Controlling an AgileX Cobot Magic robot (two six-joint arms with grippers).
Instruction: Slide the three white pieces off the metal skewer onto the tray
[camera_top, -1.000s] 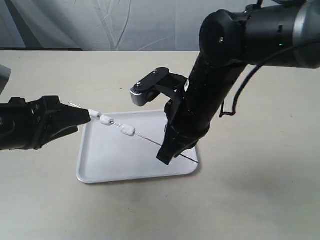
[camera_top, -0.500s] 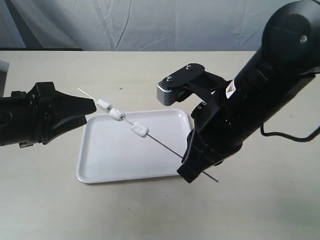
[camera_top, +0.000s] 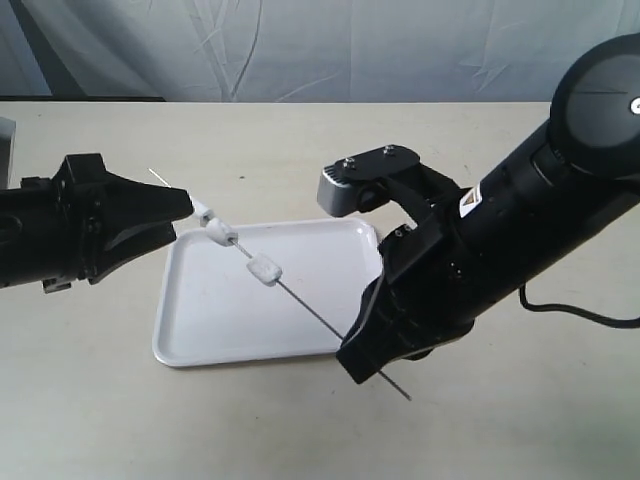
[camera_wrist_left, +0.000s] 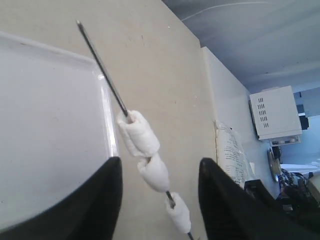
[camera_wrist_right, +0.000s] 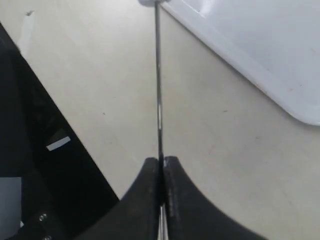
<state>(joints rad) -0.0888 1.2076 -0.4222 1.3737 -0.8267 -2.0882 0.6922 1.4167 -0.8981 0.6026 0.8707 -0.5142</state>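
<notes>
The metal skewer (camera_top: 310, 312) slants above the white tray (camera_top: 210, 320), its lower end past the tray's front right corner. My right gripper (camera_top: 357, 366) is shut on that lower part; in the right wrist view its jaws (camera_wrist_right: 160, 161) pinch the skewer (camera_wrist_right: 158, 75) tight. The three white pieces (camera_top: 222, 235) sit on the upper half, two touching and one (camera_top: 264, 271) lower down. My left gripper (camera_top: 186, 205) is open at the uppermost piece. In the left wrist view the pieces (camera_wrist_left: 156, 172) hang between its spread fingers (camera_wrist_left: 107, 195), not touching them, with the skewer tip (camera_wrist_left: 79, 23) beyond.
The beige table (camera_top: 520, 430) runs around the tray, with a grey cloth backdrop (camera_top: 300, 50) behind. A black cable (camera_top: 580, 312) trails from the right arm. The left wrist view shows a printed sheet (camera_wrist_left: 232, 155) and a white box (camera_wrist_left: 277, 112) further off.
The right arm has swung right and toward the front, pulling the skewer with it, so it slants more steeply. The pieces have shifted slightly. The left gripper has stayed open.
</notes>
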